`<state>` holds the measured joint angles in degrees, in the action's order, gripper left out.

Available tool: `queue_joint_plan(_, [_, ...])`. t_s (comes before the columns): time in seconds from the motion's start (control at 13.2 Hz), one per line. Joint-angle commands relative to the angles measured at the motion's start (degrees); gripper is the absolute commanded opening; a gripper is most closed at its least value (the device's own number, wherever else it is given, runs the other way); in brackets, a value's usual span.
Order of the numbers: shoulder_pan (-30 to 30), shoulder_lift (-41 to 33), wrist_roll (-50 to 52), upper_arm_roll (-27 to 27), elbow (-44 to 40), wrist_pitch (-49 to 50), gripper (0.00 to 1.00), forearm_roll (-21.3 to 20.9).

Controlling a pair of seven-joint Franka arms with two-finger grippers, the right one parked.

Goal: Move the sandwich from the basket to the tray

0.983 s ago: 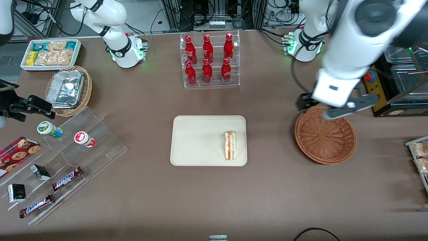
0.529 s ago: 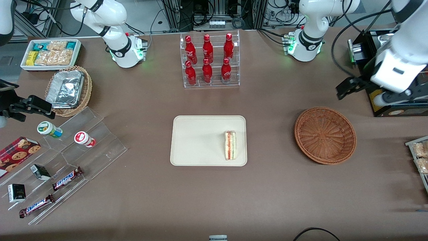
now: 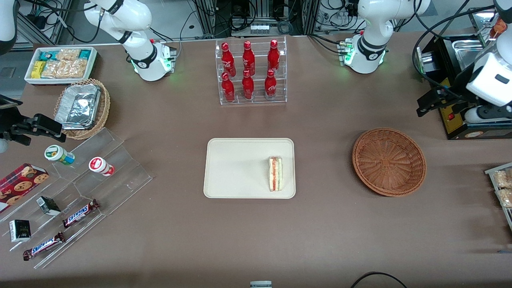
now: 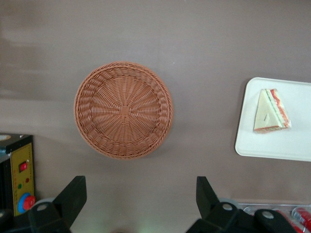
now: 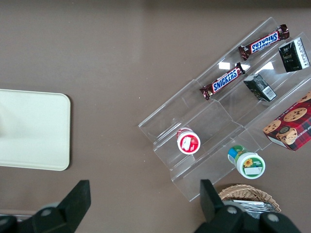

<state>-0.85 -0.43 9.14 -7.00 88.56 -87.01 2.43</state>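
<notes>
The sandwich (image 3: 275, 173) (image 4: 271, 111), a white-bread wedge with red and yellow filling, lies on the cream tray (image 3: 236, 168) (image 4: 291, 145), near the tray's end that faces the basket. The reddish-brown wicker basket (image 3: 389, 161) (image 4: 123, 109) holds nothing. My left gripper (image 3: 449, 105) (image 4: 140, 194) hangs high over the table's working-arm end, farther from the front camera than the basket and off to its side. It is open, with only bare table between its fingers (image 4: 73, 195).
A black box with a yellow control panel (image 3: 450, 117) sits under the gripper. A clear rack of red bottles (image 3: 251, 72) stands farther back. Snack packets (image 3: 503, 188) lie at the working arm's table edge. An acrylic stand (image 3: 100, 176) and a foil-lined basket (image 3: 82, 107) are toward the parked arm's end.
My left gripper has swung away from above the basket's rim toward the working arm's end of the table. The sandwich stays on the tray and the basket stays empty.
</notes>
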Motion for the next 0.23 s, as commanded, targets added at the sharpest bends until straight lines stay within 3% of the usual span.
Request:
queue_joint_plan(0.0, [5.5,1.0,-4.0,5.6,-1.9,0.5,1.0,0.0])
queue_joint_plan(0.15, [5.5,0.7,-4.0,5.9,-1.8,0.7,1.0,0.0])
